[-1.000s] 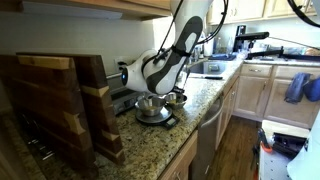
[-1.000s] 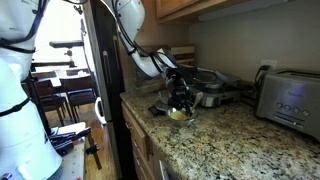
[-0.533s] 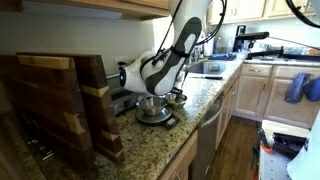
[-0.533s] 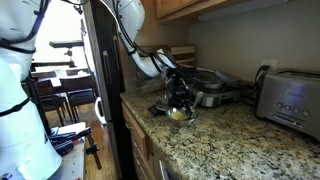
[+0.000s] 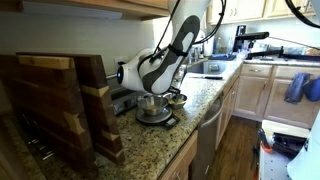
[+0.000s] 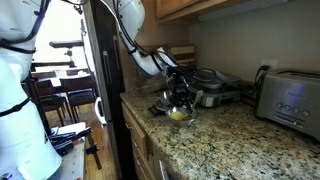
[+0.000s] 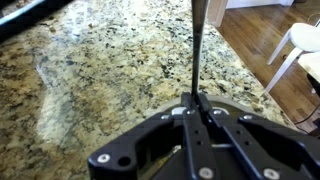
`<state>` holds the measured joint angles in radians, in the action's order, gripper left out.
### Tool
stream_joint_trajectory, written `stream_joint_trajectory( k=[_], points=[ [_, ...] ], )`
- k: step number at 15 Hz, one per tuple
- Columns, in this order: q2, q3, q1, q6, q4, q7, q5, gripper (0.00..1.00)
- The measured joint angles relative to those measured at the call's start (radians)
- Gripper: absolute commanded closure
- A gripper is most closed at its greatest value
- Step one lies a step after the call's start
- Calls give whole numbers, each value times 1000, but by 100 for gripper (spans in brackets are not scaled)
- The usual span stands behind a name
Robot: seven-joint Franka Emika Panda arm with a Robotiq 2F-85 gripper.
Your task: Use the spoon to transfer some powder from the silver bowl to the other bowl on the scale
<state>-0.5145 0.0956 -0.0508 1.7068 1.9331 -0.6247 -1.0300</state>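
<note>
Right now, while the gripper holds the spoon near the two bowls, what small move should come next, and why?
Probably keep scooping with the spoon in the silver bowl. The gripper is shut on its handle and, in an exterior view, hangs just above that bowl, not the other bowl. Whether the spoon is already loaded, I cannot tell.

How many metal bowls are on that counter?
2. The wider bowl sits on the black scale; the smaller bowl stands beside it, near the gripper holding the spoon. The arm may hide others.
</note>
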Motion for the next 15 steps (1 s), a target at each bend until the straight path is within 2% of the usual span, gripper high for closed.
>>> stream_joint_trajectory(
  k=[15],
  points=[
    [29,1,51,50,-26,-45,266,97]
  ],
)
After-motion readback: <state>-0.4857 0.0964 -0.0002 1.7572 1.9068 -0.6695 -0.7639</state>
